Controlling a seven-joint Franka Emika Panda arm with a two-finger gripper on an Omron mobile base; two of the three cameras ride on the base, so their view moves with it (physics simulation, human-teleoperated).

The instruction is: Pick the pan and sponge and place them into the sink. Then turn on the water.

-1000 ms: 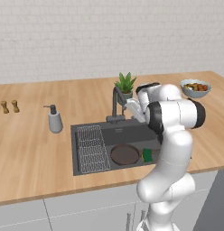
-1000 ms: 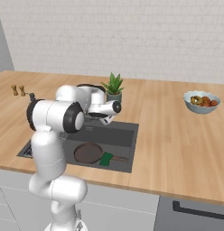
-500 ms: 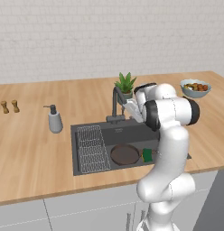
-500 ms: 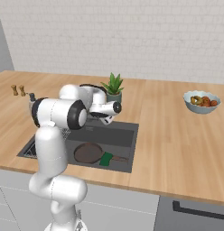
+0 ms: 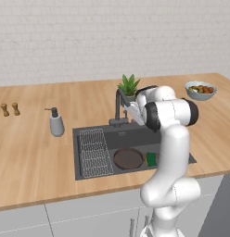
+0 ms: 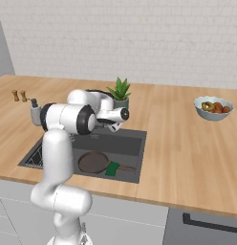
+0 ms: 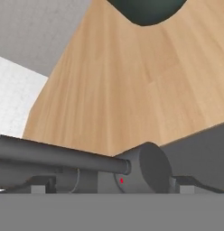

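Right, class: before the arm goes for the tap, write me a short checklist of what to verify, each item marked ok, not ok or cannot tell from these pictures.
1. Pan lies in the sink: ok.
2. Sponge in the sink, beside the pan: ok.
3. Gripper is close to the faucet: ok.
4. Gripper open or shut: cannot tell.
5. Faucet handle in the hand view: ok.
6. Water running: not ok, none to see.
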